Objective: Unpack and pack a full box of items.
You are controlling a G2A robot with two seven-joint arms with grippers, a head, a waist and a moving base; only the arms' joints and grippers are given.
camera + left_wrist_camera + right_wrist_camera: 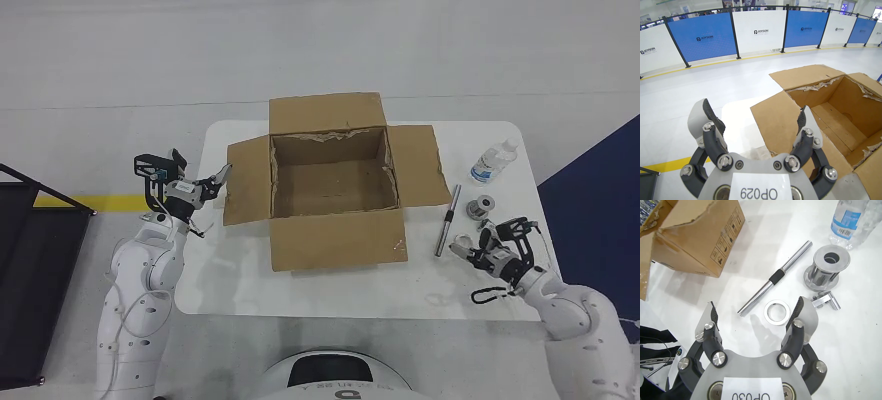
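So the right gripper [756, 301] is sitting low over the white table [300, 290] with its fingers spread wide and nothing between them. Right under it there's a flat metal ring [766, 312] lying on the table, closer to one finger than the other. Just beside the ring is the near end of a shiny metal rod [775, 278] with a black band round its middle. On the other side of the ring there's a small metal bracket-looking piece [826, 300], though honestly I can't tell what it really is from here. Past that stands a spool-shaped metal part [819, 275], upright, and then a clear water bottle [848, 219] standing upright nearer the far edge.

All of that is to the right of the cardboard box [335, 240], which sits mid-table with its four flaps folded out and ragged torn paper along the rim. You can see straight down to its bare floor.

Over on the left, the left gripper [755, 104] is also wide open with nothing in its grip. It hangs in the air at the table's left edge, just beside the box's left flap and pointed towards it.
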